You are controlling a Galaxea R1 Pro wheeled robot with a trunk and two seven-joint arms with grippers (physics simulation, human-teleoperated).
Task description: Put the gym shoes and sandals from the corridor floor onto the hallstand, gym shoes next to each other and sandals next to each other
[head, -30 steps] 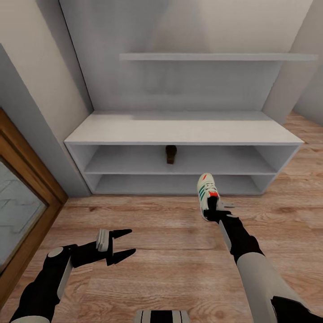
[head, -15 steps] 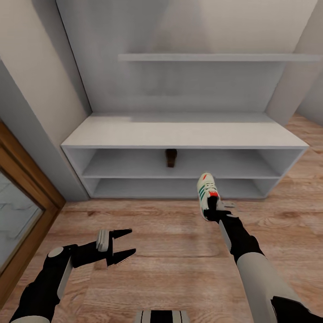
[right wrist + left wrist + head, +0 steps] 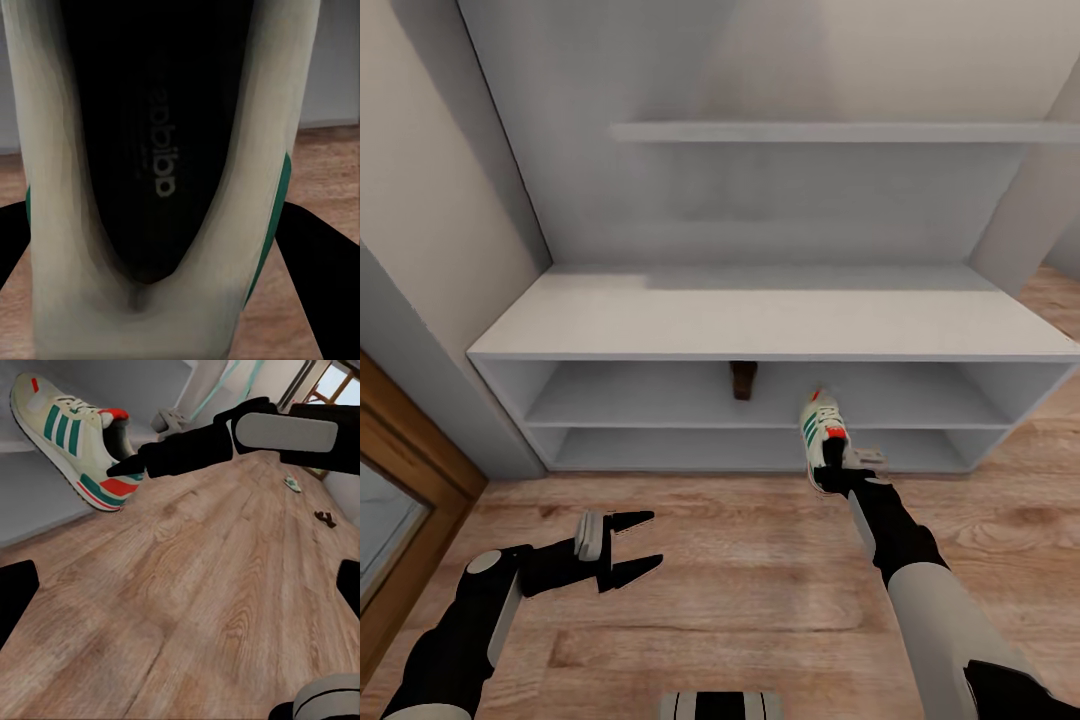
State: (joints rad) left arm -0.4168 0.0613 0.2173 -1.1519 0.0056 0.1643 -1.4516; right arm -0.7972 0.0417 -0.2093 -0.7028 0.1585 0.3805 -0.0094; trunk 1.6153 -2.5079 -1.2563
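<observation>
My right gripper (image 3: 838, 468) is shut on the heel of a white gym shoe (image 3: 820, 430) with green stripes, holding it toe-forward above the corridor floor (image 3: 760, 560), just in front of the hallstand (image 3: 760, 325). That shoe (image 3: 75, 442) also shows in the left wrist view, and its dark inside (image 3: 157, 172) faces the right wrist camera. One dark brown sandal (image 3: 741, 380) sits on the hallstand's upper low shelf. My left gripper (image 3: 652, 540) hangs open and empty over the floor at the left. Far down the corridor lie a second gym shoe (image 3: 292, 485) and a sandal (image 3: 325, 518).
A wooden door frame (image 3: 410, 450) with a glass panel runs along the left wall. A grey wall closes in the hallstand on the left side. An upper shelf (image 3: 840, 132) juts out from the back panel above the bench top.
The whole picture has shifted: the camera has come closer to the hallstand, which now looks larger and lower. Both arms keep their poses and the shoe stays held.
</observation>
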